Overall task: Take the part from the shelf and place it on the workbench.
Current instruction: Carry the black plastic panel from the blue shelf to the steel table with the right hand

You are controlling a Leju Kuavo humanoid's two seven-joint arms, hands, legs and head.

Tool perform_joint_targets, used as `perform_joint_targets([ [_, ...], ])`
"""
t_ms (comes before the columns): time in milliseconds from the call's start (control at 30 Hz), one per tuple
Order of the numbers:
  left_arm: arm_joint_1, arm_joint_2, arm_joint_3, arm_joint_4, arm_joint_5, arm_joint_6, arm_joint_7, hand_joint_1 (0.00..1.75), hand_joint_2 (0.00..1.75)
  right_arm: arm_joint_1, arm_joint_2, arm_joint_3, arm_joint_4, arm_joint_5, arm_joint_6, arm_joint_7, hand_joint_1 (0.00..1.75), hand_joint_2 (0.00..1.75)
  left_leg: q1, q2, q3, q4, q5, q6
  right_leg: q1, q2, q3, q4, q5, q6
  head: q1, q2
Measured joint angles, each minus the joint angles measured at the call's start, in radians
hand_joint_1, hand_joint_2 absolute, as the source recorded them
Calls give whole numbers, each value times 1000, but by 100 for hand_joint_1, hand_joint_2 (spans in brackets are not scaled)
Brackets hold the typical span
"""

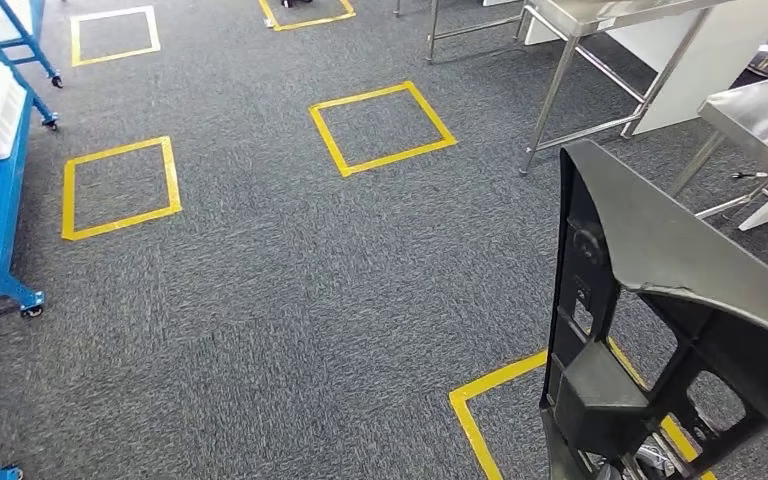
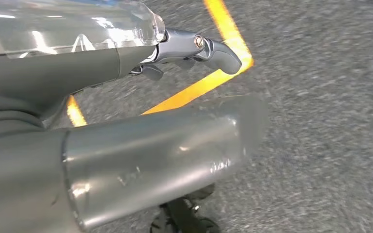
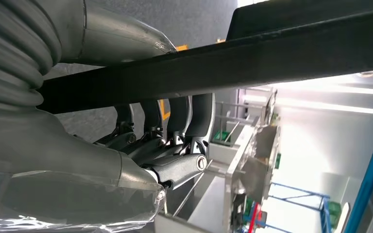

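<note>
Item: black plastic part (image 1: 660, 330), lower right of head frame, carried upright above carpet (image 1: 290, 300) and yellow tape square (image 1: 480, 400)
Grip: our right hand (image 3: 165, 145) clasps thin edge bar of part, fingers (image 3: 201, 116) hooked behind it
Left hand (image 2: 189, 51): holds nothing, fingers open
Handling, we judge: stiff, light, large openwork frame; smooth edge could slip or swing; hold near thick rib
Destination: steel workbench (image 1: 760, 110), upper right of frame, well apart
</note>
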Motion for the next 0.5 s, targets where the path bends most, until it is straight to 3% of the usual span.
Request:
perform_joint_targets([
  [67, -1, -1, 1, 0, -4, -1, -1, 0, 0, 0, 0, 0, -1, 4, 4, 0, 175, 175, -2, -15, 4, -14, -6, 12, -1, 24, -13, 9, 0, 13, -1, 0],
  [100, -3, -3, 1, 0, -5, -1, -1, 0, 0, 1, 0, 0, -1, 6, 5, 0, 175, 175, -3, -1, 3, -13, -4, 21, -3, 33, -17, 8, 2, 18, 0, 0],
  [133, -4, -4, 1, 0, -6, -1, -2, 0, 0, 3, 0, -1, -2, 8, 5, 0, 175, 175, -3, 11, 5, -15, -2, 27, -3, 20, -21, 14, -1, 23, 1, 0],
  [167, -5, -5, 2, 0, -7, -1, -2, 0, 0, 4, 0, -1, -2, 10, 5, 0, 175, 175, -3, 24, 6, -18, 0, 34, -1, -8, -31, 32, -11, 27, 5, 0],
  [233, -4, -6, 5, 0, -10, -1, -3, 0, 0, 3, 0, 0, -2, 13, 5, 0, 175, 175, -5, 52, 7, -22, 2, 44, 1, -78, -77, 125, -63, 33, 13, 0],
  [300, 0, -6, 10, 0, -13, -1, -3, 0, 0, 2, 0, 0, -2, 14, 5, 0, 175, 175, -11, 83, 7, -23, -1, 49, 1, -102, -140, 247, -114, 35, 17, 0],
  [333, 0, -6, 13, 0, -14, -1, -3, 0, 0, 3, 0, 0, -2, 15, 5, 0, 175, 175, -13, 97, 8, -23, -3, 50, 1, -103, -156, 276, -117, 34, 17, 0],
  [367, -1, -6, 15, 0, -14, -1, -3, 0, 0, 4, 0, 0, -2, 15, 4, 0, 175, 175, -15, 111, 11, -23, -6, 51, 2, -105, -153, 268, -99, 30, 17, 0],
  [400, -2, -6, 16, 0, -15, -1, -3, 0, 0, 5, 0, 0, -2, 15, 4, 0, 175, 175, -16, 124, 15, -23, -9, 51, 4, -110, -129, 221, -66, 24, 17, 0],
  [433, -3, -6, 16, 0, -16, -1, -3, 0, 0, 5, 0, 0, -2, 16, 2, 0, 175, 175, -18, 135, 21, -24, -13, 50, 10, -126, -92, 150, -31, 15, 17, 0],
  [500, -4, -8, 17, 0, -17, -1, -3, 0, 0, 4, 0, 2, -3, 20, 0, 0, 175, 175, -22, 156, 30, -27, -20, 45, 25, -168, -32, 35, 5, -3, 17, 0],
])
